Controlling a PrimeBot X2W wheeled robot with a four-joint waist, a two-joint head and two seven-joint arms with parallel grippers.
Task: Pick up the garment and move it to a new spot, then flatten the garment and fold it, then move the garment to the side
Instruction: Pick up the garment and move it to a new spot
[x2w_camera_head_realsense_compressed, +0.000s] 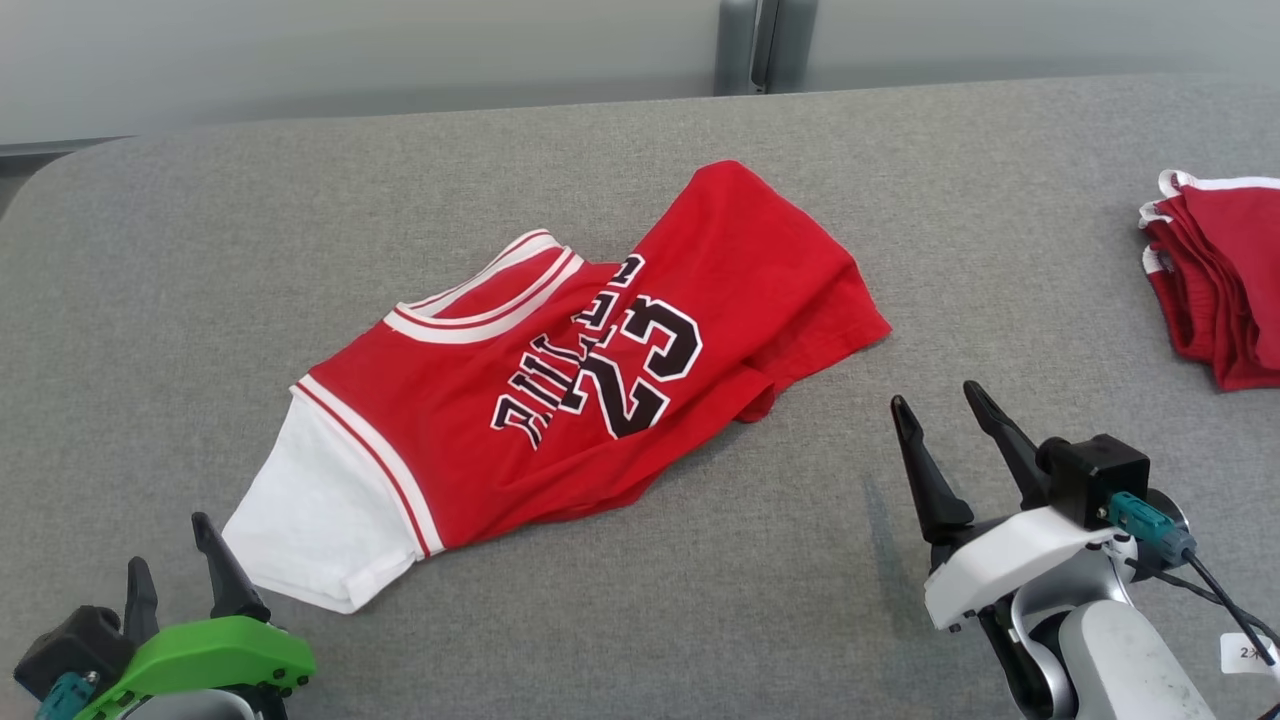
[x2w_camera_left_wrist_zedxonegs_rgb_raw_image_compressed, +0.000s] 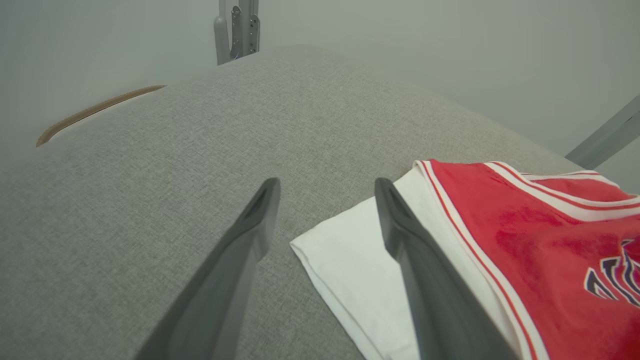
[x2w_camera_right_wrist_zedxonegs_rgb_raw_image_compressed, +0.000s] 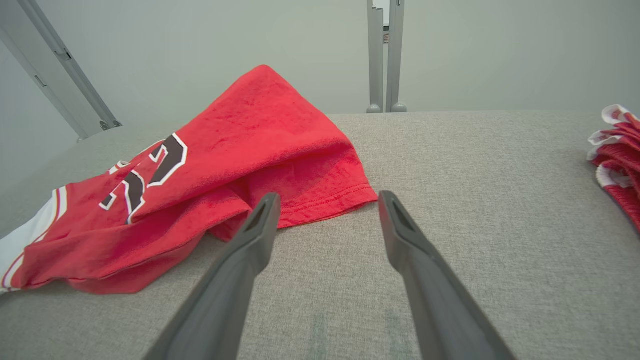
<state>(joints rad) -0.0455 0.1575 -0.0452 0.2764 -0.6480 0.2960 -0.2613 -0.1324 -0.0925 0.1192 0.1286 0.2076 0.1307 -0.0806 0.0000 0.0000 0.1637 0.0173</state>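
At the near left the left gripper (x2w_camera_head_realsense_compressed: 168, 540) hovers over the grey table (x2w_camera_head_realsense_compressed: 150, 300), jaws spread wide with nothing between them. In the left wrist view one finger (x2w_camera_left_wrist_zedxonegs_rgb_raw_image_compressed: 400, 235) shows in front of the white sleeve (x2w_camera_left_wrist_zedxonegs_rgb_raw_image_compressed: 350, 260); whether it touches the cloth I cannot tell. The jersey (x2w_camera_head_realsense_compressed: 600, 390) lies in the middle of the table. It is red with white trim and the number 23, loosely folded and rumpled, with its sleeve toward the near left and its hem toward the far right. A red fold sticks out along its near side. To the right, near, the right gripper (x2w_camera_head_realsense_compressed: 936, 393) is also wide open and empty, its tips near the jersey's hem but apart from the cloth. At the far right edge a pile (x2w_camera_head_realsense_compressed: 1215, 290) of red and white garments sits well apart from the jersey.
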